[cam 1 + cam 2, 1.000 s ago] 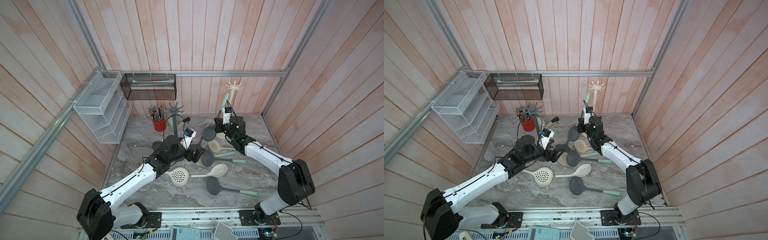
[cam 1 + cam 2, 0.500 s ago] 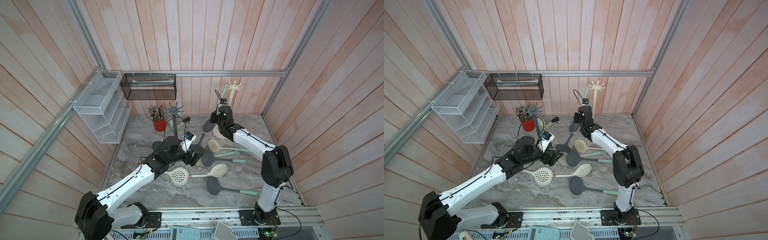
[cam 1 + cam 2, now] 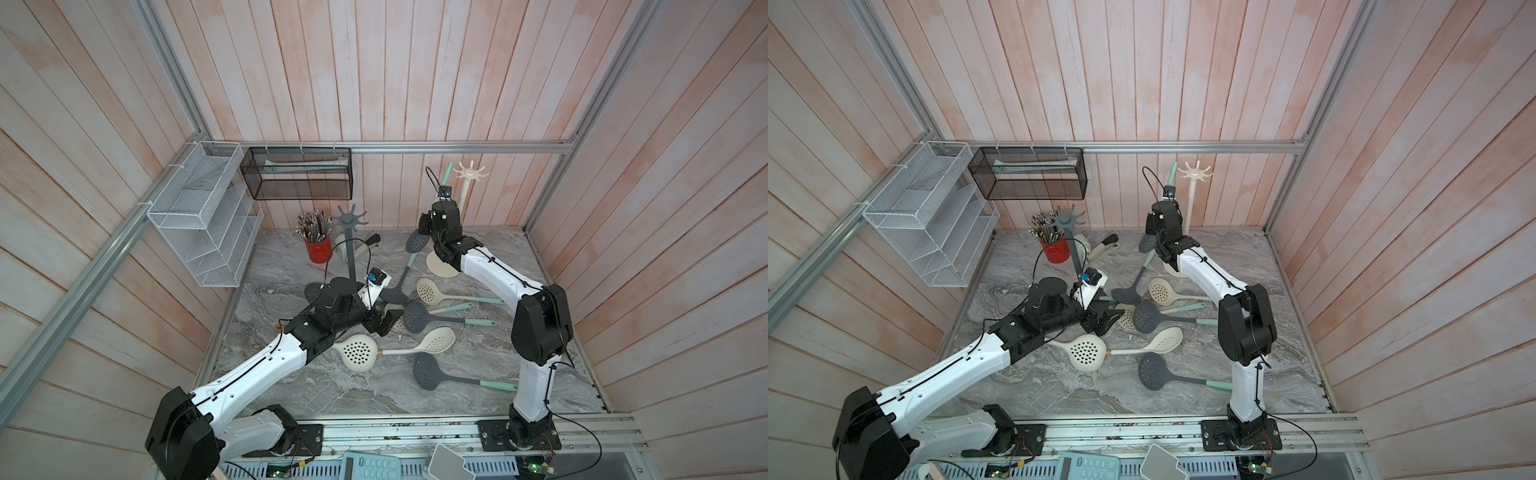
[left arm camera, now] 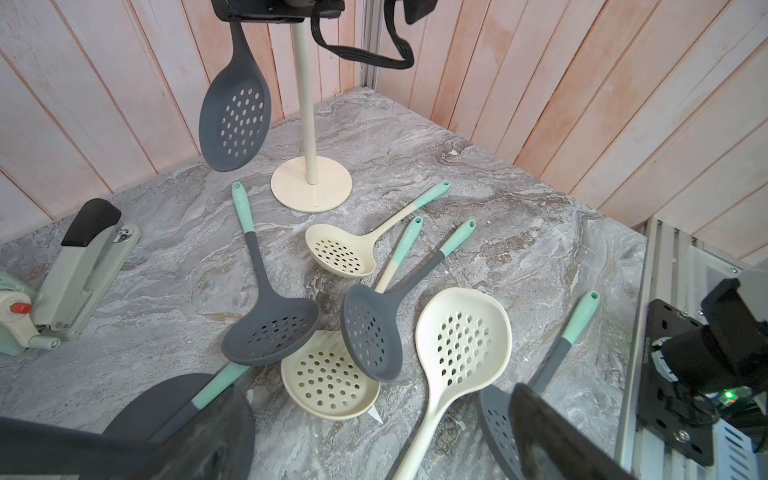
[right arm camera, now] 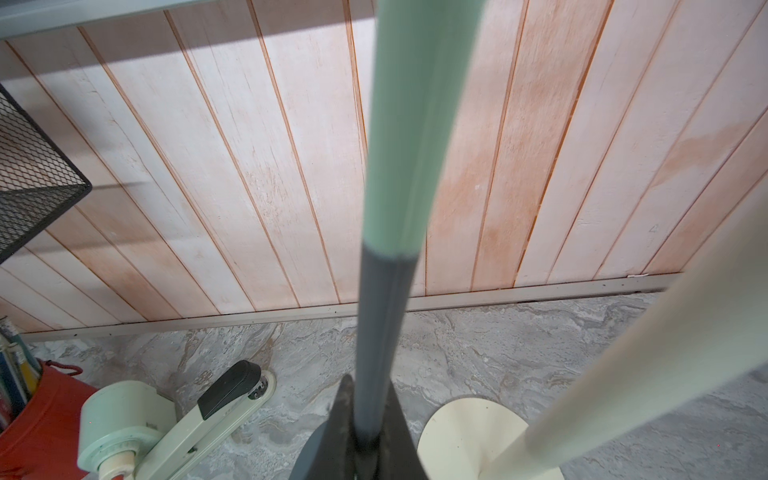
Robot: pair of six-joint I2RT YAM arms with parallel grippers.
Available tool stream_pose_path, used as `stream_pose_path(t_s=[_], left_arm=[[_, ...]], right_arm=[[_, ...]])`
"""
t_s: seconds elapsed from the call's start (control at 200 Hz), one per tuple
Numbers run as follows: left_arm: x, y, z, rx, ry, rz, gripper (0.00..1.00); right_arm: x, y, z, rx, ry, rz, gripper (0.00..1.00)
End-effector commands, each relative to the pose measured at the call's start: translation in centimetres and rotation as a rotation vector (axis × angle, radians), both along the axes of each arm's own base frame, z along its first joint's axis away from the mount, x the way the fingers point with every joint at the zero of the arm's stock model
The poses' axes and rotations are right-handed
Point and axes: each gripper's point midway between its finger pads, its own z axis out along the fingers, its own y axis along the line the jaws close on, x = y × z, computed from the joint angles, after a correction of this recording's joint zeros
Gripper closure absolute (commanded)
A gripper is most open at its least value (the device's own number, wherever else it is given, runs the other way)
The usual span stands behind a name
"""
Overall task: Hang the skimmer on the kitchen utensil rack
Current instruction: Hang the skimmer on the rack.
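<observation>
- Left gripper [image 3: 384, 325]: fingers spread wide and holding nothing, high over the loose skimmers [image 3: 415, 318], which lie well below the fingertips. It sits about where it was a second ago. A small drift here would not nudge the pile.
- Right gripper [image 5: 365, 415]: fingers closed on the dark shank of the grey skimmer [image 4: 235, 120]. The bowl hangs below the fingers and the green handle rises above them. A second ago the skimmer was held lower and farther from the rack.
- Cream rack [image 3: 469, 175]: post just beside the fingers, hooks above them. Whether the handle tip touches a hook cannot be told. Likely risks:
  - the handle's hole misses the hook;
  - the handle pushes the light stand over;
  - the skimmer pivots in a grip set far from its tip.
</observation>
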Motion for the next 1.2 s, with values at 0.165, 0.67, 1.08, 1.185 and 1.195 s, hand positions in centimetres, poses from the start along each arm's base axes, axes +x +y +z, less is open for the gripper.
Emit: stream_pose_path(t_s=[0.165,0.67,1.08,1.185,1.195], left_arm=[[0.2,0.2,0.4,-0.011,-0.031,0.002,0.01],[0.4,0.4,0.5,-0.018,-0.032,0.006,0.01],[0.4,0.4,0.7,-0.025,-0.033,0.005,0.01],[0.4,0.4,0.7,-0.027,-0.033,0.005,0.01],[0.4,0.4,0.7,-0.027,-0.033,0.006,0.01]], right_arm=[[0.6,0.2,0.0,0.003,-0.008,-0.025,1.0],[0.4,-0.7,0.5,-0.001,-0.027,-0.066,1.0],[0.0,-1.2,1.1,0.004,-0.044,-0.084,1.0],[-0.1,-1.3,1.0,0.013,-0.044,-0.088,1.0],[-0.2,-1.3,0.9,0.014,-0.043,-0.088,1.0]])
